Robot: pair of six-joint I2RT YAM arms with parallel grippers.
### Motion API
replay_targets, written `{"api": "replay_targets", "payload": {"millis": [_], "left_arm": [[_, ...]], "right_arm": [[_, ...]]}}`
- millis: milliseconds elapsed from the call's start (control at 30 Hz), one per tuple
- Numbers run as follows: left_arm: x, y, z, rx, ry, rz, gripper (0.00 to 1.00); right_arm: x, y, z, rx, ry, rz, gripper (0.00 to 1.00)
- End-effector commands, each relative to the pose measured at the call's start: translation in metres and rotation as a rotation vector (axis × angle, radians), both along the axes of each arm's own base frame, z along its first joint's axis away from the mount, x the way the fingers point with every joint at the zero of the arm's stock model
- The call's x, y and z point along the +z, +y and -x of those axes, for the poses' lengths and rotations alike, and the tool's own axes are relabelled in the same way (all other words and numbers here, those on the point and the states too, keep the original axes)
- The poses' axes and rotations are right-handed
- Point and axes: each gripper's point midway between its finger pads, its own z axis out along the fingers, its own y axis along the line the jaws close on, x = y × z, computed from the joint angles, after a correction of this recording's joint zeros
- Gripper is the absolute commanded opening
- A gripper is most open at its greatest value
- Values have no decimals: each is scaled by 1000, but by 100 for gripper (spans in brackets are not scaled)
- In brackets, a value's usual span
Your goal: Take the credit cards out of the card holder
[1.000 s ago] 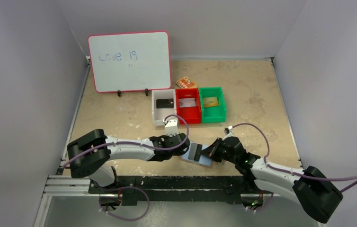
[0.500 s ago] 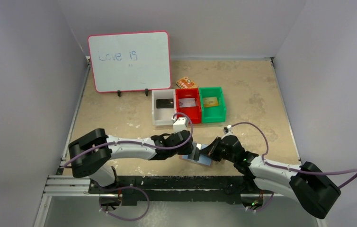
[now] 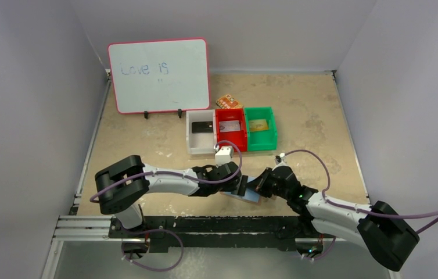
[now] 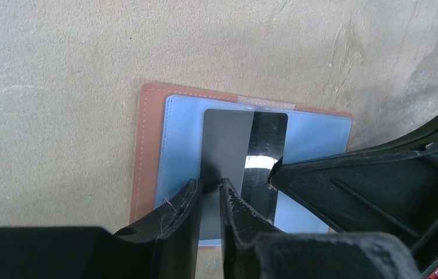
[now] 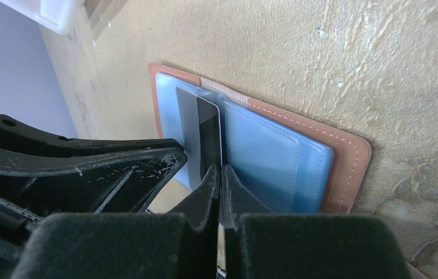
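The card holder (image 4: 150, 145) lies open and flat close to the counter's (image 4: 60, 70) near edge, pale blue inside up, and a grey card (image 4: 225, 139) with a glossy black stripe lies across its middle. The left fingers (image 4: 195, 195) stand a narrow gap apart over the card's near end, which they hide. The right fingers (image 5: 219, 171) are pressed together at the card's edge; whether they pinch it I cannot tell. From above, little of the card holder shows

I'm hovering L claw (image 4: 208, 189), jaws barely apart, over grey card (image 4: 225, 139) in open card holder (image 4: 150, 151); blk stripe on the card (image 4: 268, 136).
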Motion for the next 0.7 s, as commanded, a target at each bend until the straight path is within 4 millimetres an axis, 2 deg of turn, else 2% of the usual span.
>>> {"api": "replay_targets", "payload": {"millis": [0, 100, 367, 433, 567, 667], "left_arm": [[-9, 13, 0, 22, -7, -87, 18], [-14, 19, 1, 38, -1, -111, 18], [-17, 17, 8, 33, 16, -97, 17], [-20, 16, 10, 16, 23, -100, 16], [-24, 15, 11, 9, 28, -115, 12], [-23, 16, 11, 12, 23, -119, 11]], "right_arm": [[0, -6, -5, -32, -14, 22, 0], [3, -4, -5, -37, -21, 0, 1], [9, 0, -6, -55, -27, -71, 5], [12, 3, -5, -52, -28, -101, 9], [13, 5, -5, -63, -14, -135, 26], [12, 5, -6, -82, -1, -143, 27]]}}
